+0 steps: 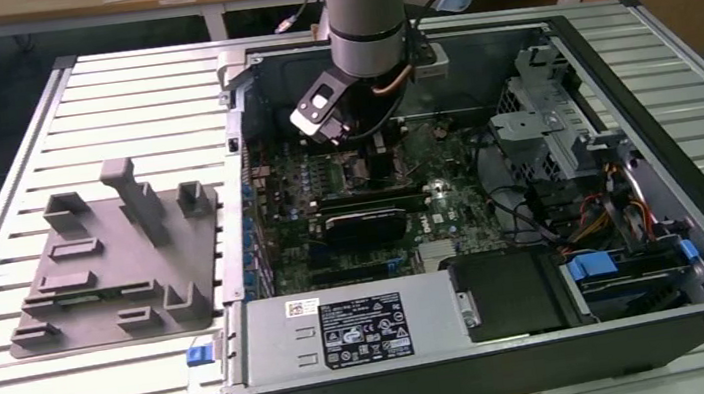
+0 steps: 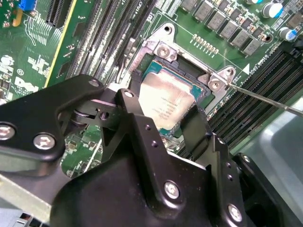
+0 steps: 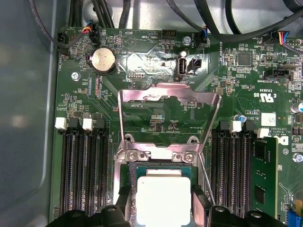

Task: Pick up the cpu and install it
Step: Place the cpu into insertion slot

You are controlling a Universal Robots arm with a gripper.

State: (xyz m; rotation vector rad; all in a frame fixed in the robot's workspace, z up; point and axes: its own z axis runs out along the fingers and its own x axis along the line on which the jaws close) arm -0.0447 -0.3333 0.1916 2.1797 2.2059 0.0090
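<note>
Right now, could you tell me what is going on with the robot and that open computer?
The robot arm is inside the open computer case, with its gripper down at the processor socket on the motherboard. The cpu is in the socket's opening, right beneath the gripper; whether it is fully seated I cannot tell. The socket's metal cover is flipped up, so the chip is not yet clamped in.

We see small print on the cpu [image 2: 165, 101], the motherboard [image 3: 246, 80] and the power supply label [image 1: 365, 329] — none reads surely.
</note>
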